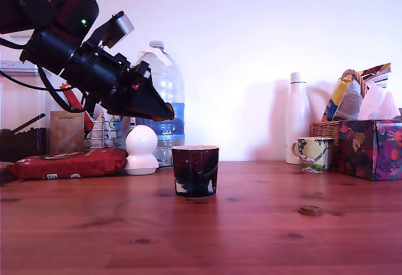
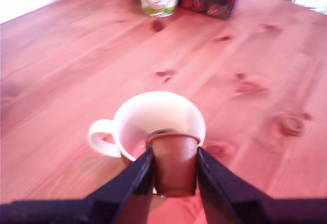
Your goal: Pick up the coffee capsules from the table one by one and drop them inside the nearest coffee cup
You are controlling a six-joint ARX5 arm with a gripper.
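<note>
The table (image 1: 264,237) carries the cup (image 1: 195,171). The gripper (image 2: 175,175) hangs above the cup, clenched on 1 capsule (image 2: 174,162). Centre the capsule over the cup's mouth before releasing. Another capsule (image 1: 310,210) lies well apart from the cup.

A home: wooden table (image 1: 264,237), floral mug (image 1: 312,154), tissue box (image 1: 370,149), water bottle (image 1: 164,99).

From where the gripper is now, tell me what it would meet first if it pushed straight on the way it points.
Probably the table beyond the coffee cup: the gripper, shut on a capsule, slants at a shallow angle over the cup's open mouth. The capsule would likely touch first, though the exact spot is unclear.
</note>
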